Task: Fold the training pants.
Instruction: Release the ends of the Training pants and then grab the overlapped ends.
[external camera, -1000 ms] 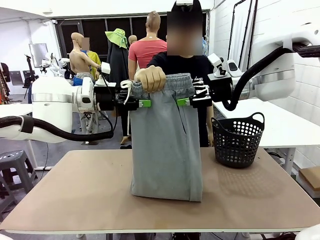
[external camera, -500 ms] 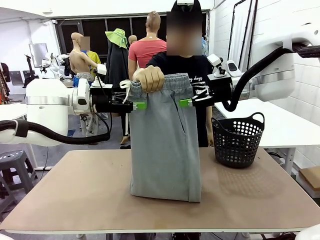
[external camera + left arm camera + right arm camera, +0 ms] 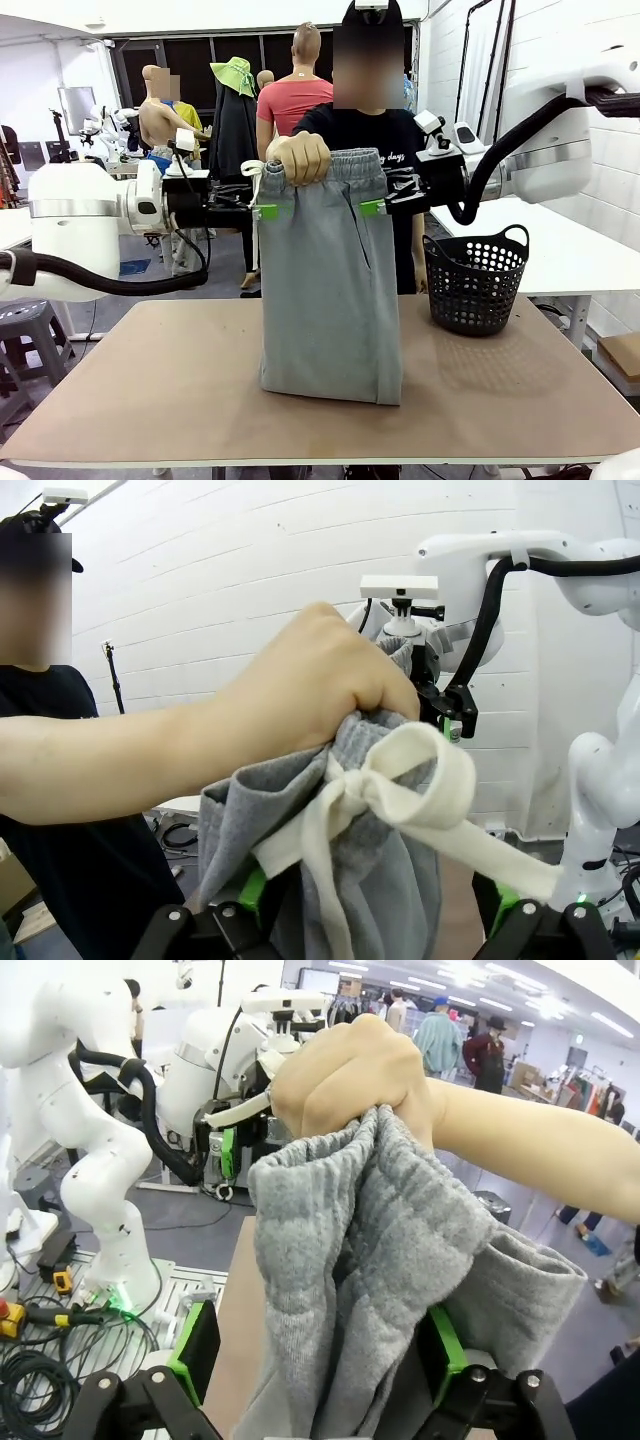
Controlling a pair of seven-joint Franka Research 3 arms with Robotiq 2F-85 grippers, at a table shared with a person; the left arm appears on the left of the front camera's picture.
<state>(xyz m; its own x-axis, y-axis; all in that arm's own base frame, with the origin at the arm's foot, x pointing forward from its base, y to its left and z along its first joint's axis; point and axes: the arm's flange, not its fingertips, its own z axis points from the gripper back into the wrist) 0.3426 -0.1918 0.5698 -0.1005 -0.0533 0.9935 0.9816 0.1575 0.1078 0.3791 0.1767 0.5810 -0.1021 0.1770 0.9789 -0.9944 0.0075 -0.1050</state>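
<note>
The training pants [image 3: 330,300] hang as a light grey folded length, their lower end resting on the table [image 3: 150,380]. A person's hand [image 3: 300,158] bunches the waistband from above. My left gripper [image 3: 265,211] is open at the pants' left edge, just below the waistband. My right gripper [image 3: 372,206] is open at their right side. In the left wrist view the gripper [image 3: 375,905] has the grey cloth and white drawstring bow [image 3: 400,790] between its spread fingers. In the right wrist view the gripper [image 3: 320,1360] likewise straddles the waistband [image 3: 400,1230] under the hand [image 3: 350,1080].
A black perforated basket [image 3: 475,280] stands on the table's right side, close to the pants. The person stands at the far edge behind the pants. Bare tabletop lies to the left and in front.
Both grippers have opened off the pants' sides. My left arm has drawn back to the left; the right has barely moved. The hand still holds the waistband.
</note>
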